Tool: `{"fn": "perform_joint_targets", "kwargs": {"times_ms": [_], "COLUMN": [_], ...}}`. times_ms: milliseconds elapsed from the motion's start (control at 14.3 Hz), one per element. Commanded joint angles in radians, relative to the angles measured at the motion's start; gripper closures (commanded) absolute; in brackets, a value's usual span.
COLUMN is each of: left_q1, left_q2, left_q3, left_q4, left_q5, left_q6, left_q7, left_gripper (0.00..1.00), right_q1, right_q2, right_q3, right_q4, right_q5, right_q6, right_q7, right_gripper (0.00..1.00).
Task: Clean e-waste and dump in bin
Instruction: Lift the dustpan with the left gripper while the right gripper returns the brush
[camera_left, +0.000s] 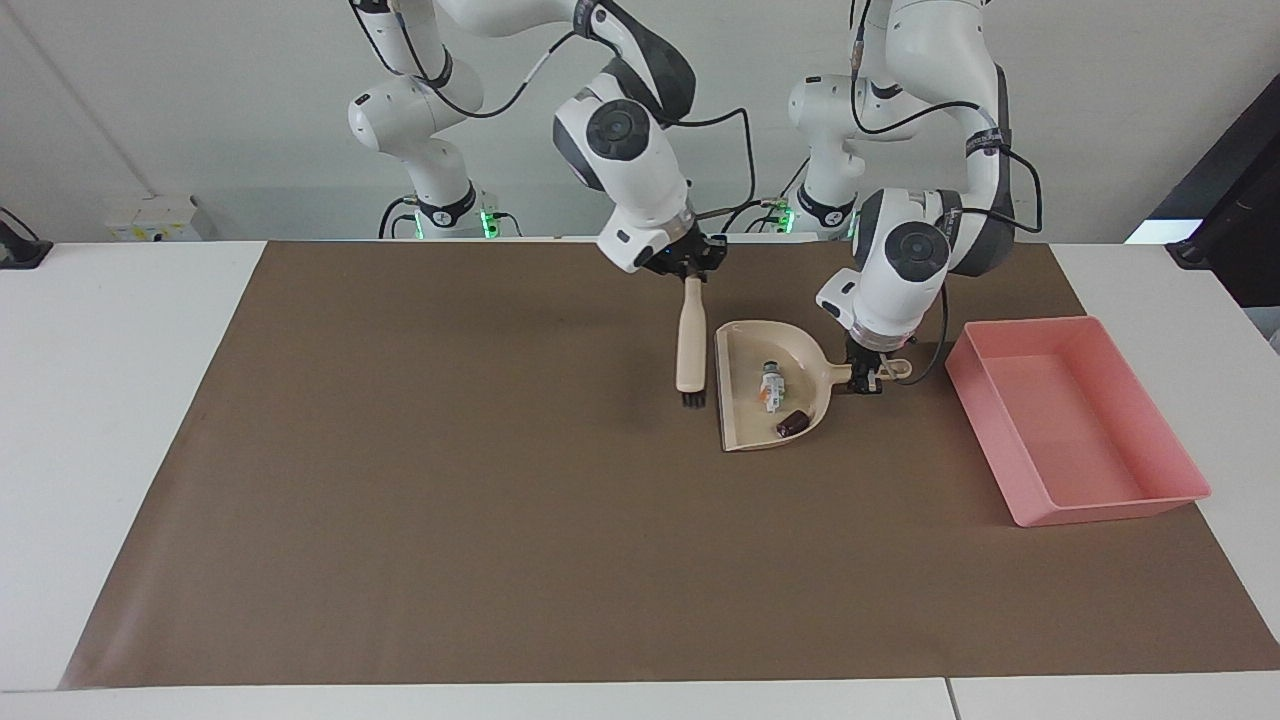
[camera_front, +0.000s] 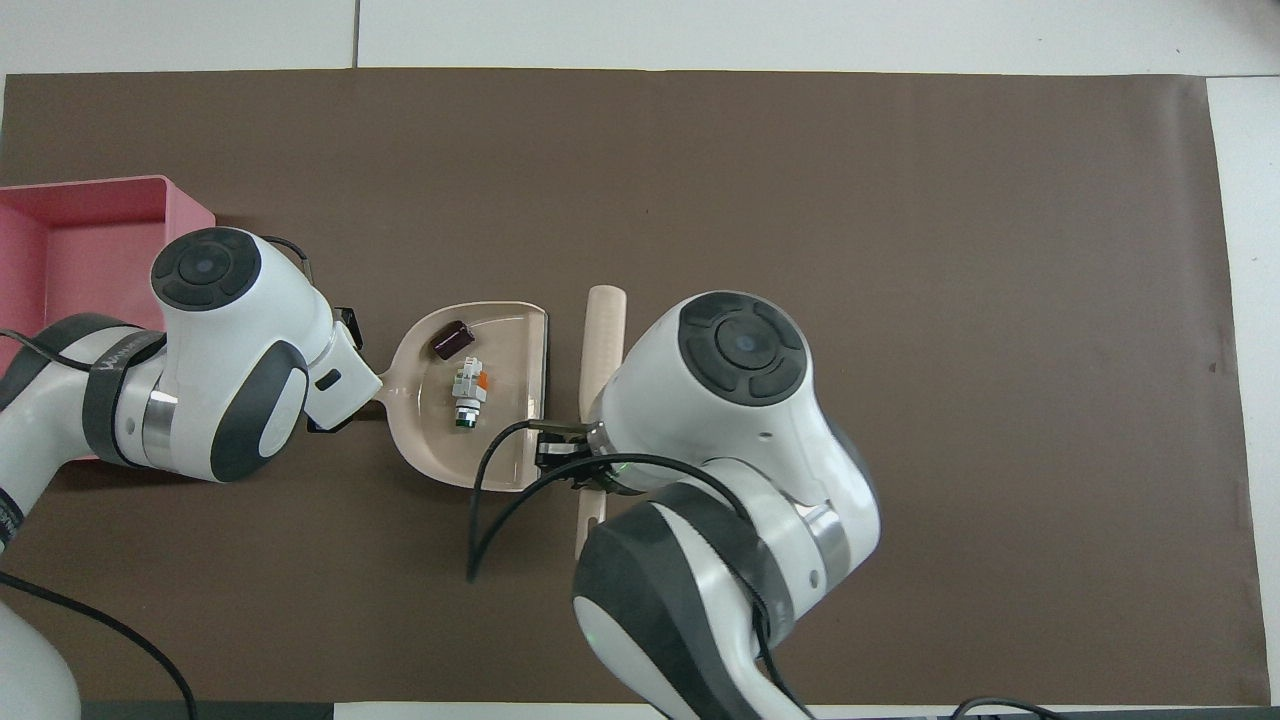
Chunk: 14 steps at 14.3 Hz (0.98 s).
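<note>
Both e-waste pieces (camera_left: 778, 397) in the dustpan (camera_left: 738, 420), between the brush (camera_left: 690, 345) and the bin (camera_left: 1150, 497).
</note>
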Motion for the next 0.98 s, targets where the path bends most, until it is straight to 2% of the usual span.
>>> {"fn": "perform_joint_targets", "kwargs": {"times_ms": [0, 139, 279, 488, 697, 906], "left_q1": [0.05, 0.09, 0.128, 0.194, 0.274, 0.351], "left_q2": [-0.008, -0.008, -0.011, -0.009, -0.001, 0.038], "left_q3": [0.002, 0.002, 0.002, 0.002, 0.002, 0.005], "left_q4": [0.013, 0.028, 0.06, 0.105, 0.151, 0.255], "left_q5": [-0.107, -0.19, -0.25, -0.383, -0.495, -0.54], "left_q6": [0.022, 0.014, -0.001, -0.078, -0.161, -0.274], "left_q7": [0.123, 0.192, 0.266, 0.35, 0.451, 0.493], "left_gripper": [1.0, 1.0, 1.0, 1.0, 1.0, 1.0], "right_q1": [-0.139, -0.277, -0.377, -0.483, -0.618, -0.725], "right_q2": [-0.091, -0.104, -0.102, -0.107, -0.122, -0.122], "right_q3": [0.01, 0.013, 0.013, 0.013, 0.013, 0.013], "right_q4": [-0.055, -0.072, -0.075, -0.111, -0.197, -0.251], "right_q5": [-0.133, -0.225, -0.265, -0.316, -0.381, -0.438], "right_q6": [-0.109, -0.117, -0.12, -0.094, -0.019, -0.014], "right_q7": [-0.092, -0.201, -0.34, -0.497, -0.669, -0.795], "right_gripper": [1.0, 1.0, 1.0, 1.0, 1.0, 1.0]}}
